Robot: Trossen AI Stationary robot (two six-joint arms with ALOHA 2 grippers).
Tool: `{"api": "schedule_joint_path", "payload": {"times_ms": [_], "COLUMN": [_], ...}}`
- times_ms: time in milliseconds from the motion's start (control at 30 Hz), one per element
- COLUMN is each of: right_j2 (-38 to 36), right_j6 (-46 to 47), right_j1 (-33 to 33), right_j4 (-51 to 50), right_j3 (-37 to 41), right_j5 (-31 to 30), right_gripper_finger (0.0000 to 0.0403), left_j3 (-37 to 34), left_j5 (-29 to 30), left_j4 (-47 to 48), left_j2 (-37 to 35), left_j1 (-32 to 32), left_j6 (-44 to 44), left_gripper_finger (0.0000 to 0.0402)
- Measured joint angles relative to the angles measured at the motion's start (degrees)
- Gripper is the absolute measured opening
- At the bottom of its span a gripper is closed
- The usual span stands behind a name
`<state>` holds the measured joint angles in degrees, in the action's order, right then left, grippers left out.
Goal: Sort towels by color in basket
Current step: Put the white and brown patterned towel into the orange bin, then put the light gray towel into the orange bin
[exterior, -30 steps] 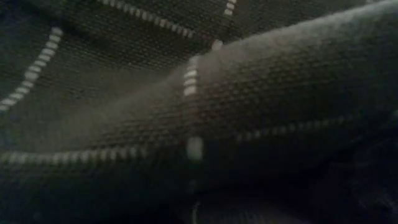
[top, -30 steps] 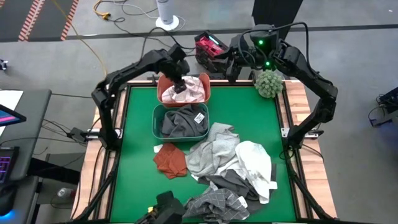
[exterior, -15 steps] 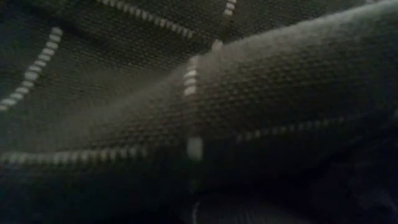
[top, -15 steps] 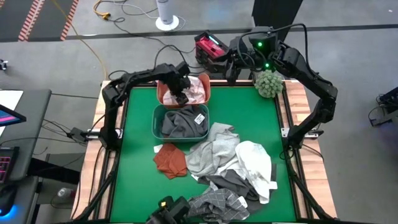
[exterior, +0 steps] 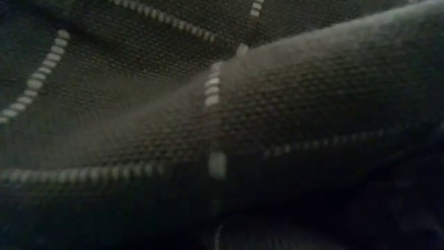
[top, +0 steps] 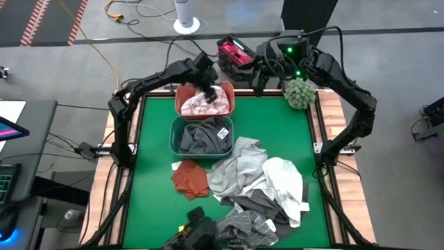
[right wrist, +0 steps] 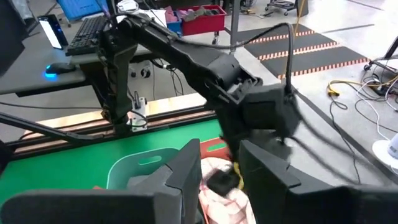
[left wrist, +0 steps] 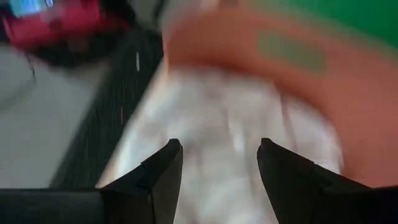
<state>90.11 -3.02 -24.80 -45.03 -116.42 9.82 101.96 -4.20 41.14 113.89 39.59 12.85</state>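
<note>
1. Two plastic tubs stand at the far end of the green table (top: 270,125) in the high view: an orange tub (top: 229,104) holding a pale pink-white towel (top: 207,105), and just in front of it a teal tub (top: 175,139) holding a dark grey towel (top: 201,137). The left gripper (top: 208,89) hovers over the orange tub. The right gripper (top: 267,69) waits beyond the table's far edge, beside a fuzzy green ball (top: 300,92). Loose on the table lie a rust-orange towel (top: 189,178), a light grey towel (top: 236,170), a white towel (top: 286,182) and a grey-checked towel (top: 239,226), the last three overlapping in one heap.

2. The low view is filled by dark checked cloth (exterior: 222,125) pressed close against the camera; nothing else can be made out.

3. In the left wrist view the left gripper's fingers (left wrist: 165,168) stand apart and empty, above the pale towel (left wrist: 217,143) inside the orange tub (left wrist: 311,74).

4. In the right wrist view the right gripper's fingers (right wrist: 186,174) stand apart, holding nothing; past them are the left gripper (right wrist: 224,182), the orange tub and the teal tub (right wrist: 134,171).

5. The towels look light, limp and easy to snag. Judging by the heap, each is best pinched at a raised fold or free corner and lifted high, so that its neighbours are not dragged along.
</note>
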Motion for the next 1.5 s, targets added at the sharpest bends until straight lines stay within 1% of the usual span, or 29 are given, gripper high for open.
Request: {"api": "schedule_joint_path", "payload": {"times_ms": [67,133,233,367,433,600,733,800,900,933,967,1033,1100,1133,1200,1300,1400,1500], "right_j2": [0.0,0.0,0.0,0.0,0.0,-0.1,-1.9,-3.0,-3.1,-3.0,-2.9,-3.2,-4.1,-4.8,-5.9,-6.8,-7.7,-7.6], "right_j6": [0.0,0.3,0.7,0.1,-0.3,-1.8,-0.6,-0.5,-3.5,-4.3,-4.8,-4.9,-4.9,-5.0,-5.4,-4.9,-1.6,2.9], "right_j1": [0.6,1.4,2.7,3.5,3.5,2.2,0.4,0.0,-0.1,0.0,0.0,0.0,0.5,0.9,2.2,5.0,8.5,12.0], "right_j4": [-0.1,-0.5,-1.8,-2.8,-2.7,-2.9,-6.6,-12.5,-23.9,-26.4,-27.6,-27.0,-25.8,-25.0,-23.6,-19.4,-14.5,-8.3], "right_j3": [0.0,0.0,0.0,0.0,0.0,0.0,0.0,0.0,0.8,2.3,4.6,10.6,17.0,20.2,26.2,33.8,39.7,44.9], "right_j5": [0.0,0.0,-1.4,-3.9,-4.1,-4.1,-4.1,-4.1,-3.8,-3.0,-0.8,6.4,12.0,13.1,13.2,12.7,12.0,10.5], "right_gripper_finger": [0.0140,0.0140,0.0140,0.0140,0.0140,0.0140,0.0140,0.0140,0.0140,0.0140,0.0140,0.0140,0.0140,0.0140,0.0140,0.0140,0.0140,0.0142], "left_j3": [0.0,-0.2,-0.2,-0.2,-0.2,0.9,2.7,2.7,2.7,2.7,2.7,2.7,2.7,2.6,1.1,-2.7,-7.6,-12.7], "left_j5": [1.7,2.0,1.0,1.0,1.2,1.1,1.2,1.1,1.1,1.1,1.1,0.4,-2.5,-4.1,-5.6,-5.5,-2.6,1.6], "left_j4": [-6.9,-8.8,-5.7,2.6,3.1,1.2,2.3,4.2,6.1,6.4,6.4,6.3,5.4,5.4,4.2,2.3,-0.7,-2.2], "left_j2": [2.9,5.5,7.8,9.7,9.5,4.7,-0.3,-3.4,-7.8,-9.0,-10.2,-12.6,-14.8,-15.8,-18.1,-21.6,-25.3,-29.1], "left_j1": [0.0,0.0,0.0,-0.6,-1.0,-1.1,-1.2,-1.7,-2.5,-2.9,-3.3,-4.2,-5.3,-5.8,-7.5,-10.8,-14.8,-18.3], "left_j6": [-2.2,-4.9,-5.6,-2.2,-1.6,-1.2,-0.8,-1.7,-2.3,-2.2,-2.2,-2.3,-2.2,-2.0,-2.3,-4.7,-7.6,-9.7], "left_gripper_finger": [0.0196,0.0196,0.0196,0.0196,0.0196,0.0196,0.0196,0.0196,0.0196,0.0196,0.0196,0.0196,0.0196,0.0196,0.0196,0.0196,0.0196,0.0196]}}
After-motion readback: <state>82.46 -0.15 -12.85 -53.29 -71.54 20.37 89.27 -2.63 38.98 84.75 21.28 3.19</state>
